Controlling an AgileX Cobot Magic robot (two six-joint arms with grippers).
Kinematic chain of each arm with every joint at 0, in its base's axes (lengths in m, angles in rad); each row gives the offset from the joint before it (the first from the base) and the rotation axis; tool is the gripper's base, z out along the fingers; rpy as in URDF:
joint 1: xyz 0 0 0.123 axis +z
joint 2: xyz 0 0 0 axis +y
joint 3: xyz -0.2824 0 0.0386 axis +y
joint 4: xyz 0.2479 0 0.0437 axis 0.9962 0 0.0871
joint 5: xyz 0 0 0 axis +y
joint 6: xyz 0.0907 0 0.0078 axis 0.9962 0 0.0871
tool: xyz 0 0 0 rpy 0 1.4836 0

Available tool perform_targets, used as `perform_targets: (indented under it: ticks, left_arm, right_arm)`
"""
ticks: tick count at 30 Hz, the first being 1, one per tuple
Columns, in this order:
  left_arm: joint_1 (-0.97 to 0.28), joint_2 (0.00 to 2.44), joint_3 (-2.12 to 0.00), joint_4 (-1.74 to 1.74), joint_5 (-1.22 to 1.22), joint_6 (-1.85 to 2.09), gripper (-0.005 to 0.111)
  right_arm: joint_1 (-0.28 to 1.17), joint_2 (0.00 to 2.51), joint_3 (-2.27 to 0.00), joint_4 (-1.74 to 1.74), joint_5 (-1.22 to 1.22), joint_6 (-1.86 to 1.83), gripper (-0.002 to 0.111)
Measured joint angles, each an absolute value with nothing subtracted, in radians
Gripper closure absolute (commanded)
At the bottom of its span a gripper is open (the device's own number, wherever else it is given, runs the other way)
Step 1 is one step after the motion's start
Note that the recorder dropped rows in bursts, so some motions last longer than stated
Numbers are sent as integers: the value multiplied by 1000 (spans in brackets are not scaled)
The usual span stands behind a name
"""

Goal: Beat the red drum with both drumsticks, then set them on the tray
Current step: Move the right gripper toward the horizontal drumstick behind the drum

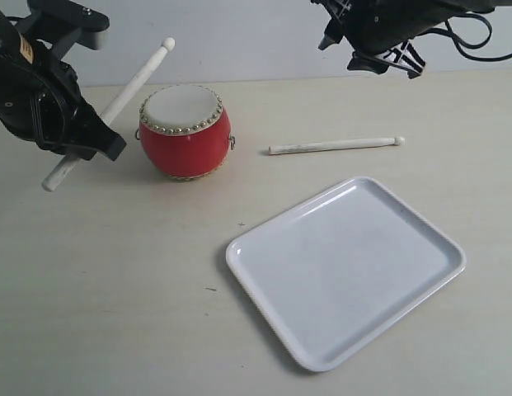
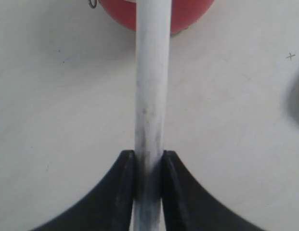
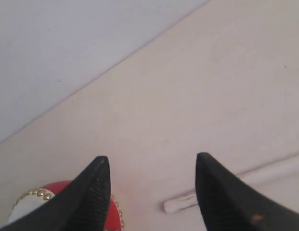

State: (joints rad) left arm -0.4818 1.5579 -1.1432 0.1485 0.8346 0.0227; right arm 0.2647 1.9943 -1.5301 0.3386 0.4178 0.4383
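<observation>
Flat white plastic tray (image 1: 346, 272) is set near right, glossy red barrel drum (image 1: 185, 132) far left. One whitish wooden drumstick (image 2: 151, 72) is clamped by left gripper (image 2: 149, 156). Right gripper (image 3: 152, 159), half open and closing, should be lowered squarely over the other drumstick (image 1: 334, 146) lying right of the drum. Its knob is cropped in right wrist view.

A pale cream, faintly grained flat surface (image 1: 115, 289) fills most of the view, matte and evenly lit. A few tiny dark specks (image 1: 241, 223) dot it. Behind its far edge rises a plain light grey-blue wall (image 1: 239, 33).
</observation>
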Motion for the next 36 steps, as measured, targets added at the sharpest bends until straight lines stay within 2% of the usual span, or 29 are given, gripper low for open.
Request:
perform_targets:
  ticks: [6, 22, 27, 36]
  left_arm:
    - [-482, 1558, -1143, 149, 835, 23, 107]
    - [-482, 1558, -1143, 149, 835, 23, 107]
    - [-482, 1558, -1141, 149, 827, 23, 107]
    - [-482, 1558, -1134, 151, 822, 23, 107]
  right_arm:
    - [265, 1994, -1547, 379, 463, 565, 57]
    - [265, 1994, -1547, 385, 470, 576, 57]
    - [265, 1997, -1547, 390, 399, 588, 57]
    - [265, 1999, -1547, 412, 426, 1005, 57]
